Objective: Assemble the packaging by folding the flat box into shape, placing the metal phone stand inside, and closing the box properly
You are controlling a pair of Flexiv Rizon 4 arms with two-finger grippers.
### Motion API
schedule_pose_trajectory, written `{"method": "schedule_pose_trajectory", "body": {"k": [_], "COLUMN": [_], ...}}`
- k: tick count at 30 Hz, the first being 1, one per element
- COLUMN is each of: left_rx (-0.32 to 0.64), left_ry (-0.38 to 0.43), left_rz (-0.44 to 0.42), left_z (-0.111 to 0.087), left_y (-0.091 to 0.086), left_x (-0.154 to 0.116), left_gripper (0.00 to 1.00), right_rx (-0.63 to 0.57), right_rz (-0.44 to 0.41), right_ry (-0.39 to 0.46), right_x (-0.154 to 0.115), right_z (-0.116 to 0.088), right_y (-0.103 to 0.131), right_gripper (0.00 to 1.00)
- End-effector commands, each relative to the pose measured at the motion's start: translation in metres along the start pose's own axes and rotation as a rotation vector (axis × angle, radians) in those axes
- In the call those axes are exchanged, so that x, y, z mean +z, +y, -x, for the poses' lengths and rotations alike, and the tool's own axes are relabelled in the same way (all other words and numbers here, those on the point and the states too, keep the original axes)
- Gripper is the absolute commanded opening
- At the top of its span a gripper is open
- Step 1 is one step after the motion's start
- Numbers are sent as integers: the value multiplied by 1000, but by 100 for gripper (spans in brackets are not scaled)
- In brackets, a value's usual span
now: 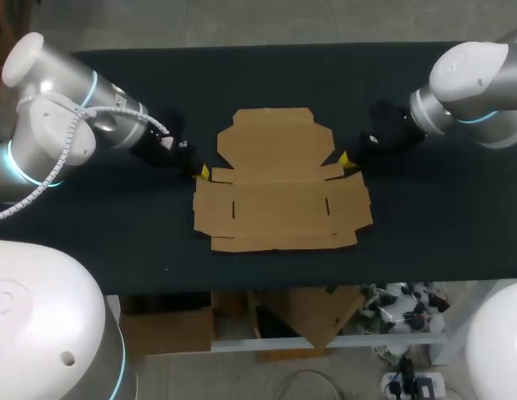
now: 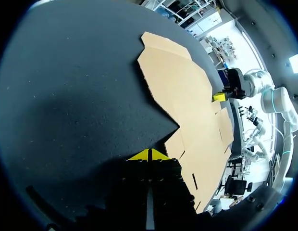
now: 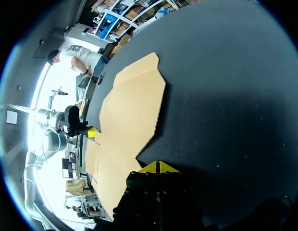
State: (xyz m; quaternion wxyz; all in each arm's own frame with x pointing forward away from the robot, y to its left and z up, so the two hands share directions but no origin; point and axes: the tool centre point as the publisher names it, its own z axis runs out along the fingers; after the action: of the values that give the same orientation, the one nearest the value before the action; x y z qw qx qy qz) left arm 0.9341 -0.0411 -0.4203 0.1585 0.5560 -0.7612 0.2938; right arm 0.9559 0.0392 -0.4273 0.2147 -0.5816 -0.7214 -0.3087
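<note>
A flat brown cardboard box blank [image 1: 279, 179] lies unfolded on the dark table [image 1: 92, 233], its flaps spread out. My left gripper [image 1: 202, 172] is shut with nothing in it, its yellow tips right at the blank's left side notch. In the left wrist view the shut left gripper [image 2: 149, 155] points at the cardboard's [image 2: 187, 91] edge just ahead. My right gripper [image 1: 345, 158] is shut and empty at the right side notch. In the right wrist view the right gripper [image 3: 159, 167] sits beside the cardboard [image 3: 130, 106]. No metal phone stand shows in any view.
Dark tabletop surrounds the blank on all sides, with wide room to the far left and far right. The table's front edge [image 1: 258, 287] runs just below the blank. Each wrist view shows my other arm's yellow tips [image 2: 218, 96] [image 3: 92, 133] across the cardboard.
</note>
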Motion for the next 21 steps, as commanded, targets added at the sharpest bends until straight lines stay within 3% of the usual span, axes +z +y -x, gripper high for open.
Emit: {"method": "schedule_pose_trajectory", "body": {"k": [1,21], "left_rx": [0,-4], "left_ry": [6,6], "left_rz": [3,10], "left_z": [3,2], "left_y": [1,1], "left_x": [9,13], "left_gripper": [0,0], "right_rx": [-2,33], "right_rz": [7,16], "right_ry": [4,4], "right_x": [-1,5], "right_z": [-1,-2], "right_y": [-3,-6], "right_gripper": [0,0]}}
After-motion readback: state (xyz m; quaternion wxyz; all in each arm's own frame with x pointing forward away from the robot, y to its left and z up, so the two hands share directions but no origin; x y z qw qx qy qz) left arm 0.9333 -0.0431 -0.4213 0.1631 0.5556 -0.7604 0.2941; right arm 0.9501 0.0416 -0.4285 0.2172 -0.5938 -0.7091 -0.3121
